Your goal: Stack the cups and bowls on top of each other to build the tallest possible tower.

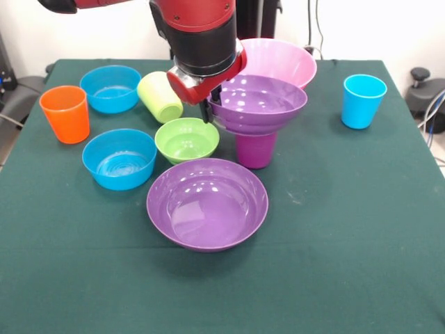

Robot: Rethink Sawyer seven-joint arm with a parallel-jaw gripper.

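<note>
The purple cup (255, 150) stands at mid-table with one wide purple bowl (261, 104) resting on it, rim up. My gripper (214, 117) comes down at that bowl's left rim, with its fingers closed on the rim. The small green bowl (186, 139) sits just left of the cup. The other wide purple bowl (207, 203) lies in front. Two small blue bowls (110, 88) (119, 158) are at the left. The lime green cup (160, 96) lies tipped on its side beside my gripper. The orange cup (65, 113) stands far left and the light blue cup (363, 101) far right.
The big pink bowl (281, 59) sits right behind the purple stack, close to it. The green table cloth (348, 243) covers the table to its edges. A black stand (425, 90) is off the table's right side.
</note>
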